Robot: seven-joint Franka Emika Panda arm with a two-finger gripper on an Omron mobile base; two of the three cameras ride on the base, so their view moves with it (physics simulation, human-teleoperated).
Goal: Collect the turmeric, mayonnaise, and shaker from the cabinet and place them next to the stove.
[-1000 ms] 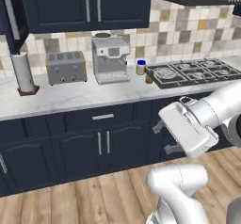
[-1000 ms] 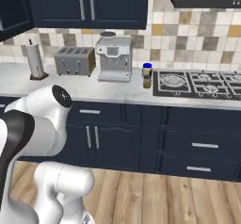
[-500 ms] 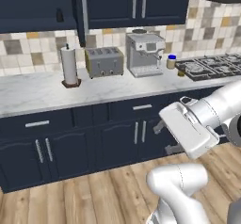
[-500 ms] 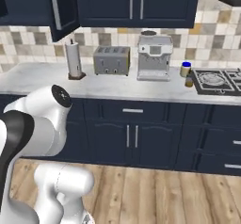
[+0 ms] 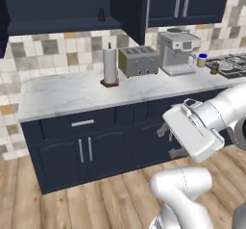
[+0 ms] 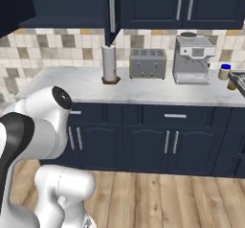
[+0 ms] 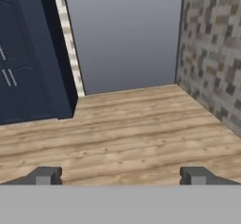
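The cabinet [image 5: 57,26] stands open at the upper left, its door [image 5: 137,11] swung out with the silver handle toward me. On its shelf stands the black shaker [image 5: 101,15]. The blue-lidded mayonnaise [image 5: 202,59] and the dark-lidded turmeric [image 5: 215,68] sit on the counter at the far right, beside the stove [image 5: 235,62]. The mayonnaise [image 6: 224,71] also appears in the right base view. My gripper [image 5: 168,141] hangs low in front of the base drawers, open and holding nothing. In the hand view the gripper [image 7: 120,176] looks down at wooden floor.
On the marble counter [image 5: 67,95] stand a paper towel roll [image 5: 110,67], a toaster [image 5: 138,61] and a coffee machine [image 5: 178,52]. Navy base cabinets [image 5: 86,148] run below. The hand view has navy cabinets [image 7: 23,53] at left and a tiled wall [image 7: 212,53] at right.
The base has driven left, so the whole scene slid right in both base views. The open cabinet with the shaker has come into view. The arm holds the same pose, gripper still open.
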